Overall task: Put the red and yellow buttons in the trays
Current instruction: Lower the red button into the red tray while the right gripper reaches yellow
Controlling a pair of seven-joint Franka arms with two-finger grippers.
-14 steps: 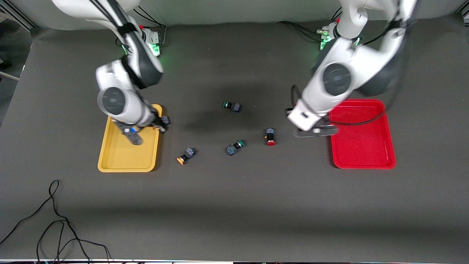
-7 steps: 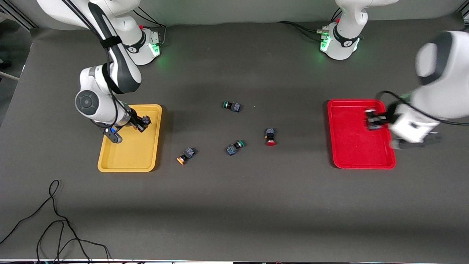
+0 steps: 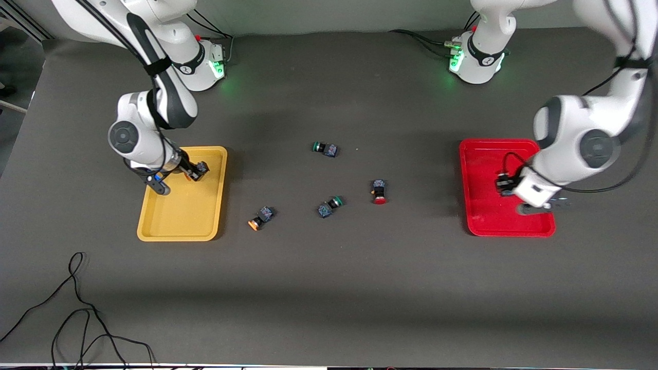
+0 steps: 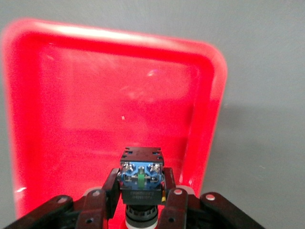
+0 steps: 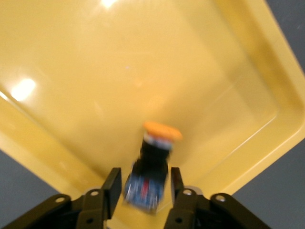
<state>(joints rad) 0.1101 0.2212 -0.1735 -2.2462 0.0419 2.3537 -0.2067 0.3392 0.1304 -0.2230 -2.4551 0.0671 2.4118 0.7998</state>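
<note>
No text, label or number can be read — not anywhere.

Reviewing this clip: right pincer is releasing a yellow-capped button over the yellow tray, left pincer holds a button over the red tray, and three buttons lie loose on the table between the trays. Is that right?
Not quite: four loose buttons, not three, lie between the trays in the front view: two green-capped, one red-capped, one yellow-capped. The rest holds: the right pincer is releasing a yellow-capped button over the yellow tray; the left pincer holds a button over the red tray.

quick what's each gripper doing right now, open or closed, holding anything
Left gripper: closed on a button, over the red tray.
Right gripper: opening, releasing a yellow button, over the yellow tray.
</note>
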